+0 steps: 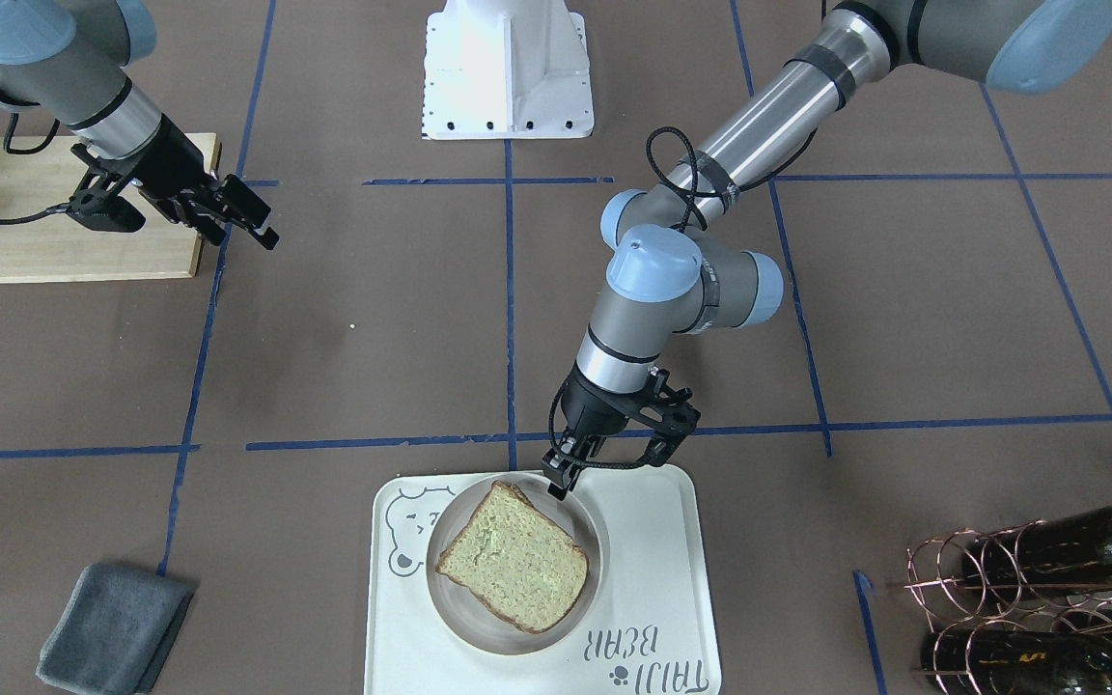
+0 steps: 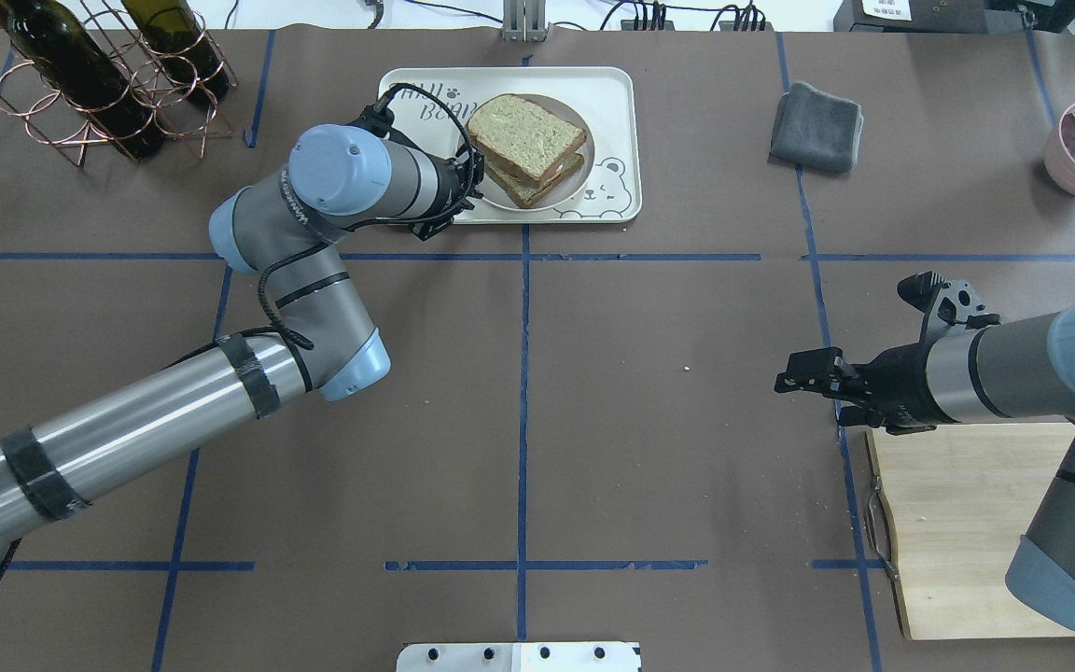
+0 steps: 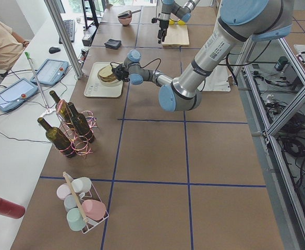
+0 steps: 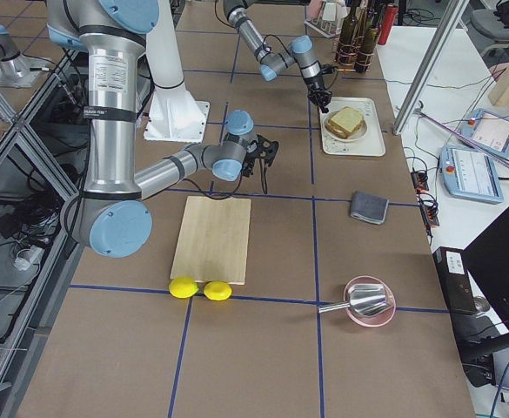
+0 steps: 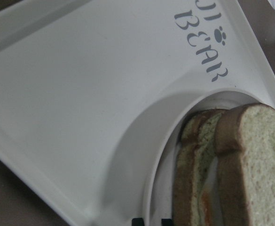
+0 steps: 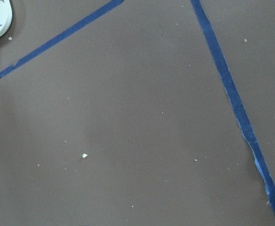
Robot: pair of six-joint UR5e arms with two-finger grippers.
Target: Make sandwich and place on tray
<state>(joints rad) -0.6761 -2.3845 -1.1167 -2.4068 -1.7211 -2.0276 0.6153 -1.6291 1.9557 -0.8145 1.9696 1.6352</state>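
Tan-bread sandwich (image 1: 514, 569) sits assembled on a round plate (image 1: 479, 625) in the bear tray (image 1: 653, 579), mid far edge of the bench. Left gripper (image 1: 559, 483) at the plate rim, jaws nearly closed, grip unclear; right gripper (image 1: 257, 214) open, empty. Only letting go seems left.

The tray (image 1: 657, 541) bears grey lettering — "TAIJI BEAR" — upside down in the front-facing view; the left wrist view shows only "BEAR" whole
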